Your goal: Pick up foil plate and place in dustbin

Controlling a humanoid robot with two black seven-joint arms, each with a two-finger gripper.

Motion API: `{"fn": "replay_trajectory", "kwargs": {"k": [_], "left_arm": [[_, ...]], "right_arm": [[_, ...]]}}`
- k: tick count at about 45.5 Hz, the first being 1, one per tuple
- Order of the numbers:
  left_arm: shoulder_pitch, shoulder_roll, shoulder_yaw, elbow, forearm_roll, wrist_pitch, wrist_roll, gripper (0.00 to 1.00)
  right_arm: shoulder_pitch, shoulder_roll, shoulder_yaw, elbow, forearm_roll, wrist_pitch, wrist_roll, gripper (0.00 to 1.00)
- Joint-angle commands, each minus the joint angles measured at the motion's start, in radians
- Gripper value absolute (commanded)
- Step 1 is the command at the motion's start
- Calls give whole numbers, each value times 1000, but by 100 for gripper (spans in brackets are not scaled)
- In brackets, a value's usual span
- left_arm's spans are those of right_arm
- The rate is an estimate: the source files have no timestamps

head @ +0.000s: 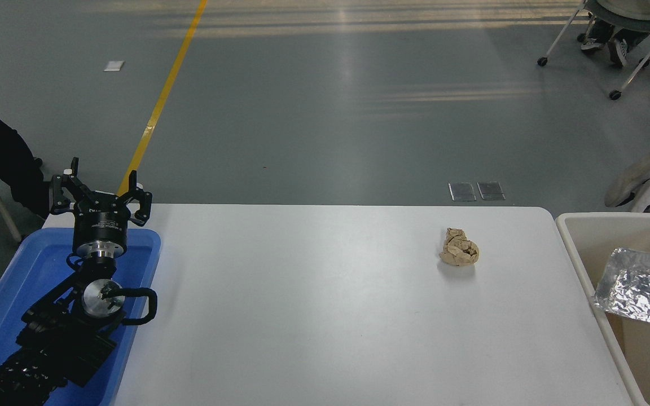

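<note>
The shiny crinkled foil plate is held tilted above the cream dustbin at the table's right end, its right part cut off by the picture's edge. My right gripper holds it. My left gripper is parked at the lower left over the blue tray, fingers spread open and empty. My right arm and gripper are out of view.
A crumpled brown paper ball lies on the white table right of centre. A shallow blue tray sits under my left arm. A person's shoes rest beyond the dustbin; a wheeled chair stands at the far right.
</note>
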Motion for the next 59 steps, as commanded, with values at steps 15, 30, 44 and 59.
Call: {"fn": "replay_trajectory", "kwargs": {"k": [15, 30, 44, 59], "left_arm": [[0, 0, 0, 0, 0, 0, 0, 99], [0, 0, 0, 0, 0, 0, 0, 99], [0, 0, 0, 0, 0, 0, 0, 99], [0, 0, 0, 0, 3, -2, 2, 99]], "right_arm": [[-44, 66, 2, -99, 3, 0, -25, 0], [-47, 100, 27, -93, 43, -26, -25, 100], [40, 121, -7, -72, 44, -8, -22, 100], [619, -71, -402, 440, 46, 99, -21, 100]]}}
